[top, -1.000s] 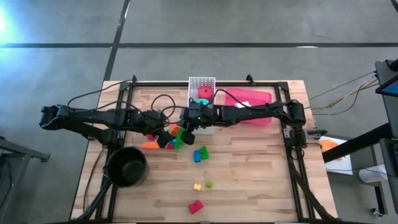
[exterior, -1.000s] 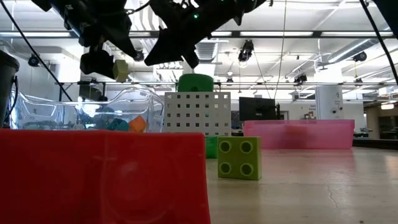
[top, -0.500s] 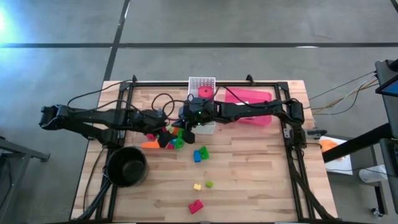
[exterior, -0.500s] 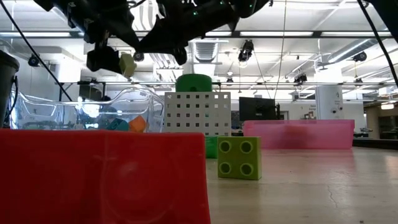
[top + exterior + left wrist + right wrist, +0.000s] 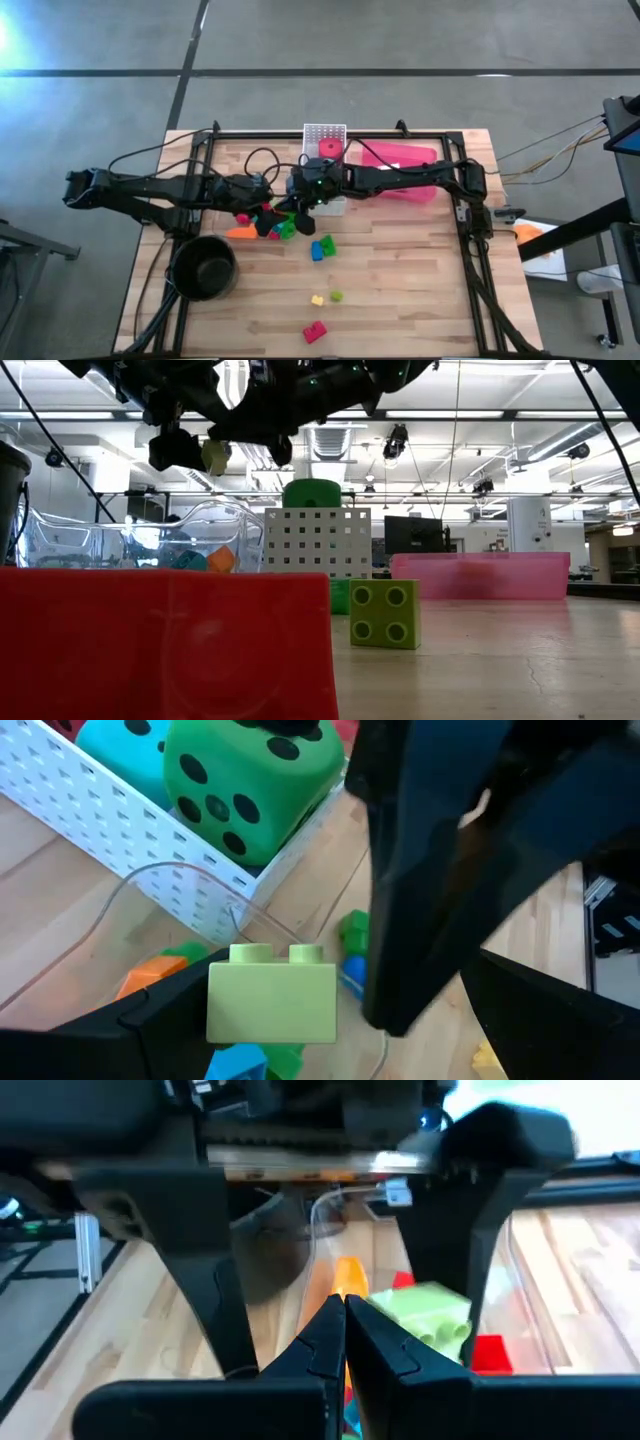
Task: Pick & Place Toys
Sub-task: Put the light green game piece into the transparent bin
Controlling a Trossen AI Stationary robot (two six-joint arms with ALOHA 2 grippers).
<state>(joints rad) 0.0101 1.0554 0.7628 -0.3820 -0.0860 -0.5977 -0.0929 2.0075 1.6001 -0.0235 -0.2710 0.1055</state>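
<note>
Both arms meet over the middle of the wooden worktop (image 5: 400, 270), above a clear bowl-like container (image 5: 190, 535) that holds a heap of small bricks beside the white perforated basket (image 5: 323, 135). The left pincer (image 5: 270, 1010) is spread wide yet carries a pale green brick (image 5: 272, 992) on one finger; the brick is much narrower than the gap and clings to that finger only. In the low view that brick (image 5: 214, 456) hangs well above the worktop, raised clear of the heap, while the left pincer holds still. The right pincer (image 5: 345, 1330) is pressed together and empty, its tips aimed down at the heap from close beside the left one; I judge it is either waiting or about to probe for a piece, and the two arms sit near enough that contact between them is a risk. The basket already holds a green die (image 5: 250, 770) and a teal one (image 5: 120, 745); from above a red or pink piece shows on top. A pink tray (image 5: 405, 158) lies just beyond the basket. Toys still loose on the worktop include a blue-and-green brick pair (image 5: 322, 246), a yellow brick (image 5: 317, 299), a small green brick (image 5: 336, 295) and a red brick (image 5: 315, 331), so the sorting is only partly done. A round black pot (image 5: 203, 267) stands near the left arm.
</note>
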